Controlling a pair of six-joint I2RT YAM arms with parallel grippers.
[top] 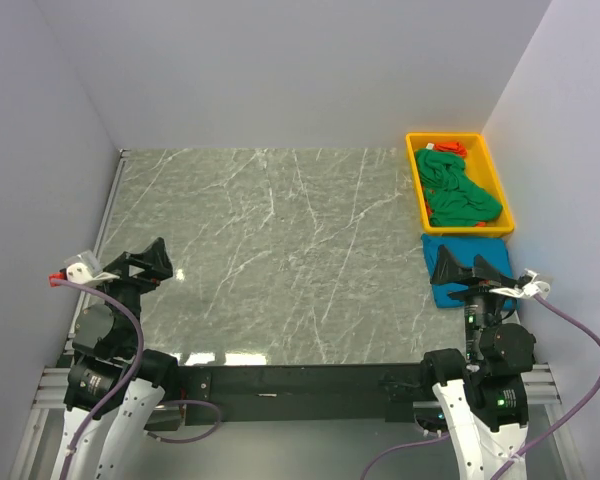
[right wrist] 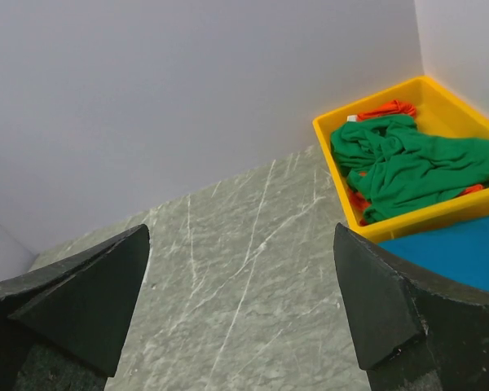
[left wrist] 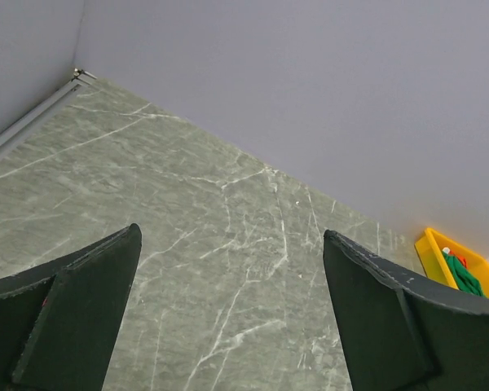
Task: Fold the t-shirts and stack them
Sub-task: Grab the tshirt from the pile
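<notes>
Three t-shirts are showing, and one yellow bin is sitting on the marble table. Two of the three are lying crumpled inside the bin: the green t-shirt is sprawling over most of it, and the orange-red t-shirt is peeking out from under the green at the bin's far end and along its sides. The third, the blue t-shirt, is lying flat on the table just outside the bin's near wall. Two grippers are in view. The right gripper is hovering over the blue t-shirt, on the near side of the bin, its two fingers standing spread wide and gripping nothing. The left gripper is hanging well apart from the bin, across the table toward the opposite near corner, its two fingers likewise gaping wide with only bare marble between them
</notes>
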